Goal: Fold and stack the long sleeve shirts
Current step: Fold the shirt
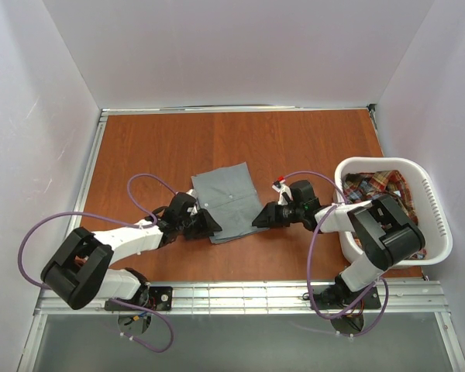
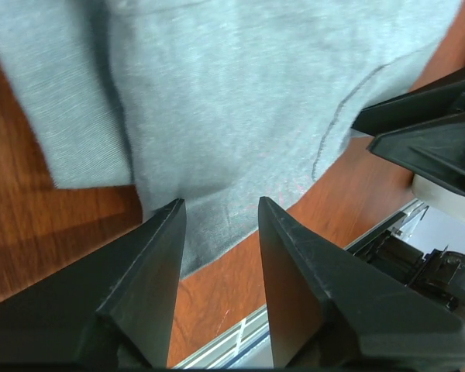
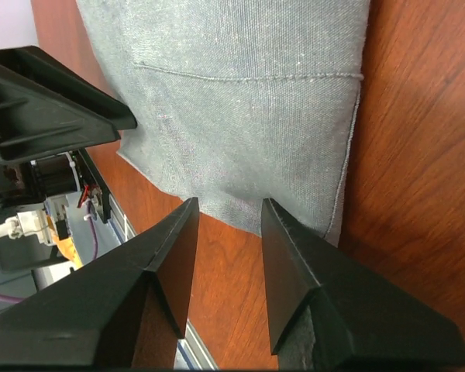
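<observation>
The left gripper (image 1: 207,225) sits low on the table (image 1: 155,147) at the near left corner of the grey shirt (image 1: 229,200), its fingers spread with a clear gap and pinching nothing. In its wrist view the two tips lie just at the shirt's near hem, cloth showing between them. The grey shirt lies folded into a flat rectangle at mid-table, between the two arms. The right gripper (image 1: 260,219) meets the shirt's near right corner from the other side, also parted and empty, its tips at the hem beside the stitched side seam. Each gripper shows at the edge of the other's wrist view. At far right, well apart from both grippers, the plaid shirt (image 1: 380,186) lies bunched in the basket (image 1: 436,203).
</observation>
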Controlling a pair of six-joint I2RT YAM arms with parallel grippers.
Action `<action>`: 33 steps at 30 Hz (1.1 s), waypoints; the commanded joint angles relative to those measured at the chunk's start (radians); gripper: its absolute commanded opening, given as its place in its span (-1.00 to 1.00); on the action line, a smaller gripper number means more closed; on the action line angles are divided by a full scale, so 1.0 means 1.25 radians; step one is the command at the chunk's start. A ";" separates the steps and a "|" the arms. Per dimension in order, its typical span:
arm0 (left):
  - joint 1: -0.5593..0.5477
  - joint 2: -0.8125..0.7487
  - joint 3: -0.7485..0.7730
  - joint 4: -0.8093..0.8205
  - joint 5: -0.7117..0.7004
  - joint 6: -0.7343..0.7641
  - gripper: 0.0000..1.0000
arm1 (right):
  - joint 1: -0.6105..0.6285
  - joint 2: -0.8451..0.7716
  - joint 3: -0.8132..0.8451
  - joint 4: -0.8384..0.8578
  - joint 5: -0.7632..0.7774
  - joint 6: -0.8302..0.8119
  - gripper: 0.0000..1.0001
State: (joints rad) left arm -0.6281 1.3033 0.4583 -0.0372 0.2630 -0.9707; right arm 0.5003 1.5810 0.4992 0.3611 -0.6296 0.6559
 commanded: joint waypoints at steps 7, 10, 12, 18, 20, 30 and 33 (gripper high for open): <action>0.003 -0.080 0.025 -0.079 -0.078 -0.019 -0.21 | -0.009 -0.075 0.021 0.021 0.036 0.024 -0.37; 0.005 -0.111 0.124 -0.155 -0.124 0.039 0.04 | -0.008 -0.103 0.116 -0.037 0.047 0.010 -0.34; 0.040 -0.089 0.191 -0.167 -0.123 0.066 0.17 | -0.009 -0.091 0.198 -0.048 0.057 0.010 -0.27; 0.181 0.096 0.311 -0.094 -0.039 0.106 0.24 | -0.009 0.068 0.400 -0.025 0.086 0.046 -0.11; 0.203 0.158 0.363 -0.066 -0.033 0.126 0.21 | -0.009 0.123 0.472 0.009 0.077 0.065 -0.11; 0.272 0.404 0.382 0.060 -0.014 0.111 -0.04 | -0.019 0.481 0.595 0.215 0.068 0.139 -0.11; 0.291 0.434 0.344 0.084 -0.010 0.093 -0.08 | -0.030 0.539 0.553 0.279 0.075 0.162 -0.10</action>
State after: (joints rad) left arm -0.2901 1.8153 0.9428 0.0345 0.2604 -0.8444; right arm 0.4828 2.2108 1.2182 0.5777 -0.5400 0.8238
